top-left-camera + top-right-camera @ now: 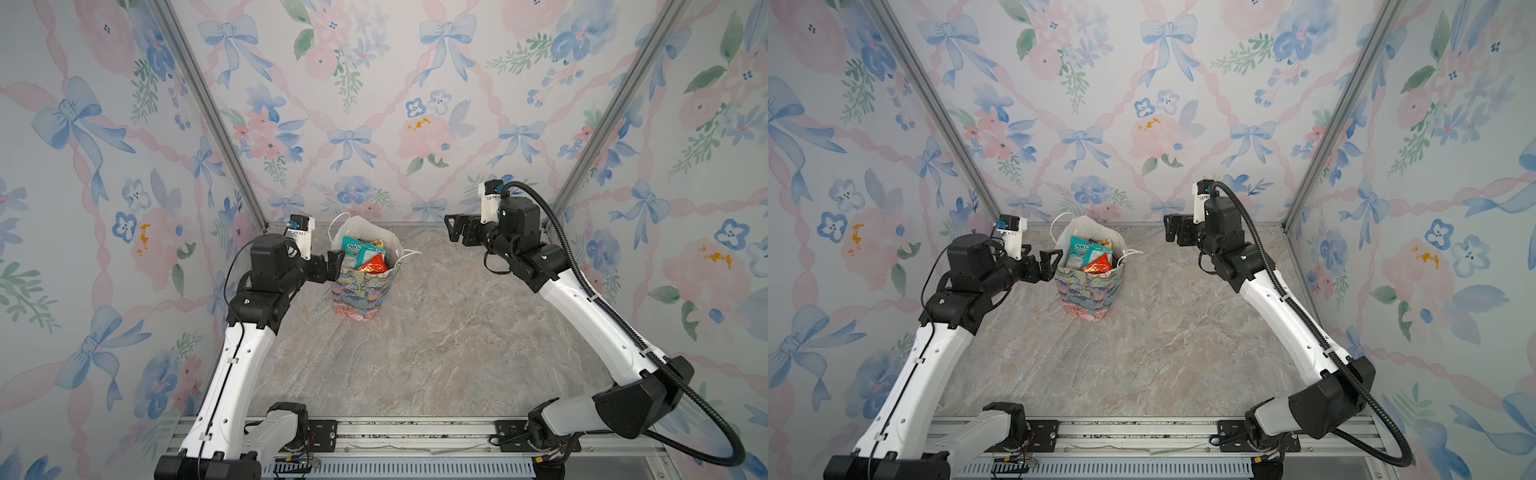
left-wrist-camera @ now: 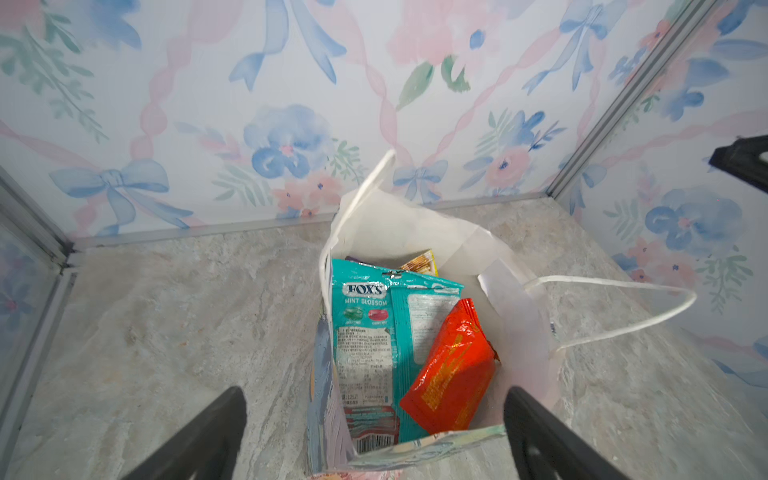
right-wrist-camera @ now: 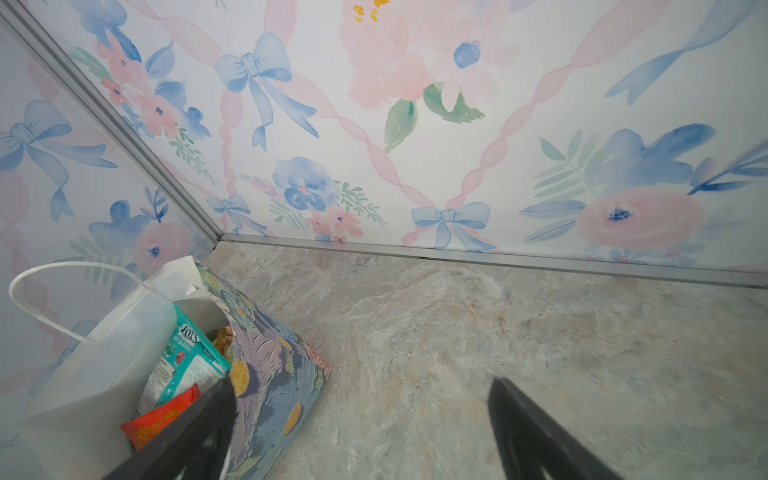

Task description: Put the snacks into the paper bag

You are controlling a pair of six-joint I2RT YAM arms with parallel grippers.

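Both top views: bag (image 1: 363, 295) (image 1: 1090, 293) upright on table (image 1: 436, 353), toward 11 o'clock from table centre, near back wall. Mouth open, snacks inside.

Same views: left gripper (image 1: 332, 266) at the bag's 9 o'clock, just beside the rim; touching or not, cannot tell from here. The right gripper (image 1: 453, 228) is at the bag's 2 o'clock, well apart from it and raised off the table.

Left wrist view only: looks down into the bag.
- The teal pack (image 2: 365, 332), lettered "FOX'S MINT BLOSSOM", stands along one side wall.
- The red pack (image 2: 453, 370) leans on it.
- Only a corner of the yellow pack (image 2: 422, 261) shows behind.
- A purple edge beside the yellow is too slight to name.
- The left fingers (image 2: 216, 424) are wide apart with the bag's near rim below them, gripping nothing.
- At the frame edge, a black part of the right gripper (image 2: 744, 160) is cut off.

Right wrist view only: the bag's printed outer wall (image 3: 270, 374), with one handle (image 3: 62, 274) standing in a loop. The right fingers (image 3: 532, 436) are apart with bare table between. One finger overlaps the bag in frame and covers part of the red pack (image 3: 160, 419).

Hidden: the bag bottom and anything lower down; snacks cannot be counted. In top views only teal (image 1: 359, 251) and red (image 1: 374, 264) are distinct, and the lettering is barely legible.
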